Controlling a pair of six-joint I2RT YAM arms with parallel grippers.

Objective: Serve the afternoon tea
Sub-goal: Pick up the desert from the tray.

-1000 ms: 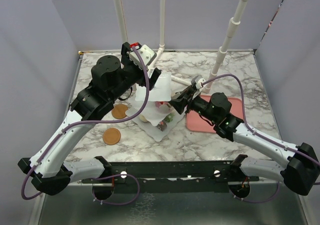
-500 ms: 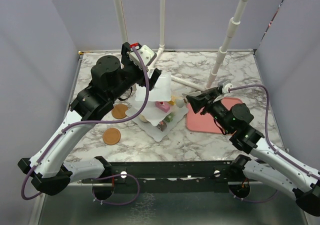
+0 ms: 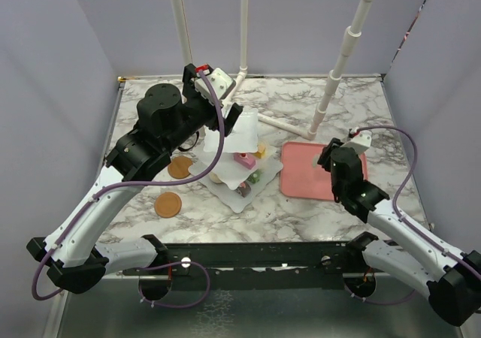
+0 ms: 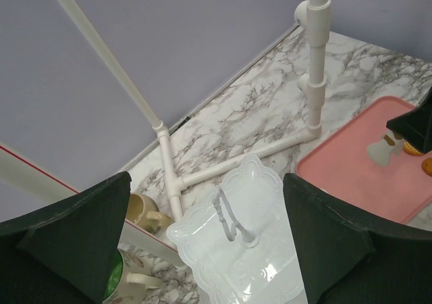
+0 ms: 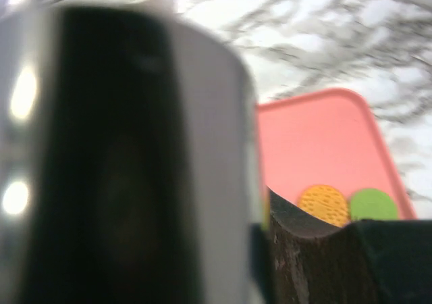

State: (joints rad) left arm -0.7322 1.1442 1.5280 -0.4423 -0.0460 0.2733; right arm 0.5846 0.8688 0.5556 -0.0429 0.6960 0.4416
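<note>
Probably the stand (image 4: 260, 270) is light, hard plastic; hold its top loop (image 4: 228, 216). The left gripper (image 4: 206, 203) is open. I cannot tell about the right gripper (image 3: 331, 159).

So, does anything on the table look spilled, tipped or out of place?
Nothing stands out. The stand is upright with pastries on its tiers, and the beige mug is upright too. Only unfinished work: the coasters are bare, and at least three biscuits lie on the tray.
</note>
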